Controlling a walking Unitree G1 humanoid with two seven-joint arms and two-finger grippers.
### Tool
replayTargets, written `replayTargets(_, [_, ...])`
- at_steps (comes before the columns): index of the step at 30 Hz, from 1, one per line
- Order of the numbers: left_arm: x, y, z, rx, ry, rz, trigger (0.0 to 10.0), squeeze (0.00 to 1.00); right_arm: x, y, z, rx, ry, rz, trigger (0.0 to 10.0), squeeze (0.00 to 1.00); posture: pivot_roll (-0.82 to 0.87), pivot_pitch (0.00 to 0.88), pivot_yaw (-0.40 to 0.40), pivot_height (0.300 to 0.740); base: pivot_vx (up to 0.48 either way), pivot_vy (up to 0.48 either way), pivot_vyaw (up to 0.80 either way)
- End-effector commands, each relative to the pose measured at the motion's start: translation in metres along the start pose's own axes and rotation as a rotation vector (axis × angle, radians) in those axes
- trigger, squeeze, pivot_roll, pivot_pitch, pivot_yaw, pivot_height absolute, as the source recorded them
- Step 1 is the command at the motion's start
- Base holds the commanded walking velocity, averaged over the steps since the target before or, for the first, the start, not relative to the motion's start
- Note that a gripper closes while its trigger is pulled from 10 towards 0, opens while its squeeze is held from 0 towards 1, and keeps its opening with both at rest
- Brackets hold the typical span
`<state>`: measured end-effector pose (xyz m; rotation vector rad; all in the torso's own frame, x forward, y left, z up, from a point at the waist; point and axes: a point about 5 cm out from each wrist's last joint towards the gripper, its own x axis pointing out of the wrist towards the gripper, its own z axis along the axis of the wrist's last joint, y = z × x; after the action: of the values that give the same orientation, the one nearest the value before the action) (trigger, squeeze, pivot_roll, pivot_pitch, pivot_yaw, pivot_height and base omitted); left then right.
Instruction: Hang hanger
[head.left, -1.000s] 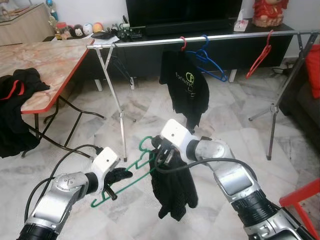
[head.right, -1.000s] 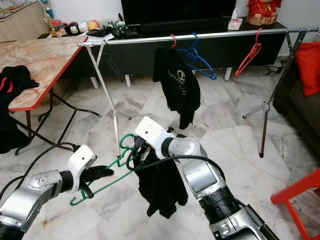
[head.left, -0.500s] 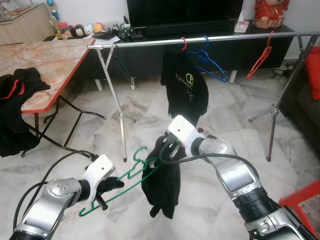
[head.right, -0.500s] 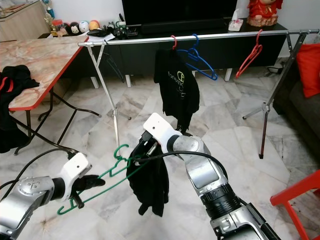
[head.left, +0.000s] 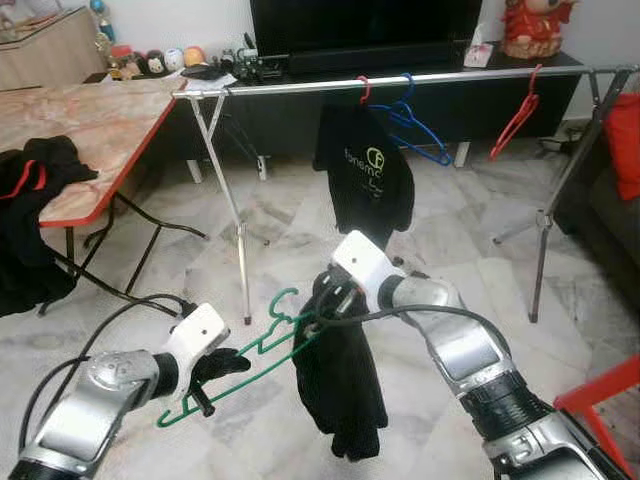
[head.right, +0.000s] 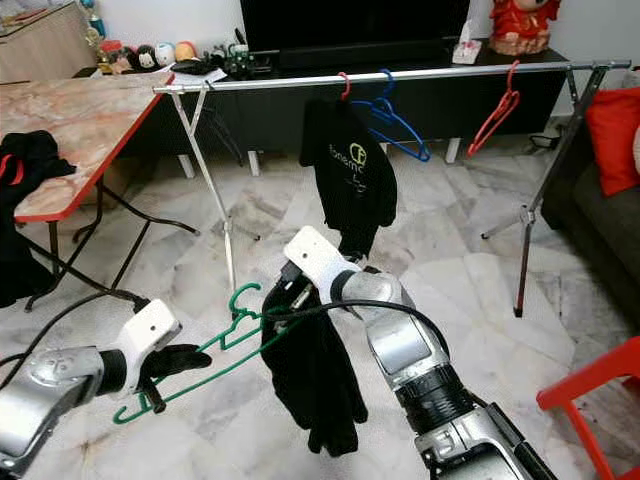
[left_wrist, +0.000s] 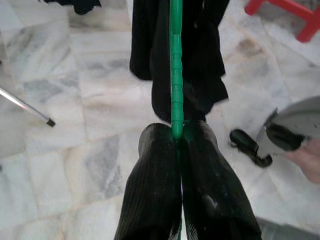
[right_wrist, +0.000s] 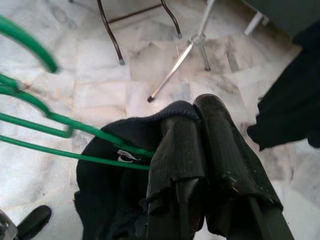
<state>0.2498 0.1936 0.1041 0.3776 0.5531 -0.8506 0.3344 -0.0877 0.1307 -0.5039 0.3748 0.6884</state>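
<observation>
Left wrist view — left end effector (left_wrist: 176, 142) pinches thin green plastic hanger (left_wrist: 175, 75), right end effector (right_wrist: 200, 130) pinches limp black garment (right_wrist: 115, 185).

A home living room: a large black television (head.left: 365, 22) on a low black cabinet (head.left: 480, 95), white marble floor tiles (head.left: 280, 225), and a marble-topped, red-edged table (head.left: 90, 125).

Both silver arms are raised and bent in front of the body. The left arm is reached forward from the lower left, its white wrist block angled inward; the left pincer (head.left: 222, 365) is pressed shut on the end of the green hanger (head.left: 262, 348), the two black fingers (left_wrist: 155, 185) meeting around it. The right arm is bent at the elbow and turned inward, and the right pincer (head.left: 327, 300) is clamped on the collar of the black garment (head.left: 340, 385).
</observation>
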Motion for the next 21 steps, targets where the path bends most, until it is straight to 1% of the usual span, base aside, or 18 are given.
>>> replayTargets(1, [-0.003, 0.001, -0.003, 0.003, 0.02, 0.014, 10.0, 0.0, -0.001, -0.006, 0.013, -0.01, -0.047, -0.027, 10.0, 0.0, -0.06, 0.0, 0.071, 0.74, 0.0, 0.0, 0.0])
replayTargets(3, [-0.004, 0.004, -0.004, 0.006, 0.022, 0.041, 10.0, 0.0, 0.0, -0.007, 0.012, -0.008, -0.045, -0.03, 10.0, 0.0, -0.06, 0.0, 0.071, 0.74, 0.0, 0.0, 0.0])
replayTargets(10, [-0.005, 0.004, -0.004, 0.004, 0.027, 0.042, 10.0, 0.0, 0.001, -0.007, 0.012, -0.009, -0.047, -0.033, 10.0, 0.0, -0.06, 0.0, 0.071, 0.74, 0.0, 0.0, 0.0])
replayTargets(11, [-0.001, 0.01, -0.001, -0.001, 0.012, 0.108, 10.0, 0.0, 0.001, -0.007, 0.012, -0.005, -0.048, -0.036, 10.0, 0.0, -0.06, 0.0, 0.068, 0.74, 0.0, 0.0, 0.0])
replayTargets(14, [0.004, 0.017, 0.004, -0.013, -0.018, 0.187, 10.0, 0.0, 0.001, -0.007, 0.013, -0.002, -0.05, -0.032, 10.0, 0.0, -0.07, 0.0, 0.068, 0.74, 0.0, 0.0, 0.0])
replayTargets(16, [0.004, 0.017, 0.005, -0.016, -0.017, 0.188, 10.0, 0.0, 0.001, -0.007, 0.013, -0.002, -0.049, -0.033, 10.0, 0.0, -0.07, 0.0, 0.068, 0.74, 0.0, 0.0, 0.0])
replayTargets(19, [0.001, 0.011, 0.004, -0.016, -0.005, 0.134, 10.0, 0.0, 0.002, -0.008, 0.011, 0.002, -0.045, -0.045, 10.0, 0.0, -0.06, 0.001, 0.069, 0.74, 0.0, 0.0, 0.0])
replayTargets(21, [-0.001, 0.011, 0.001, -0.011, 0.002, 0.144, 10.0, 0.0, 0.002, -0.008, 0.011, 0.001, -0.046, -0.044, 10.0, 0.0, -0.06, 0.001, 0.069, 0.74, 0.0, 0.0, 0.0])
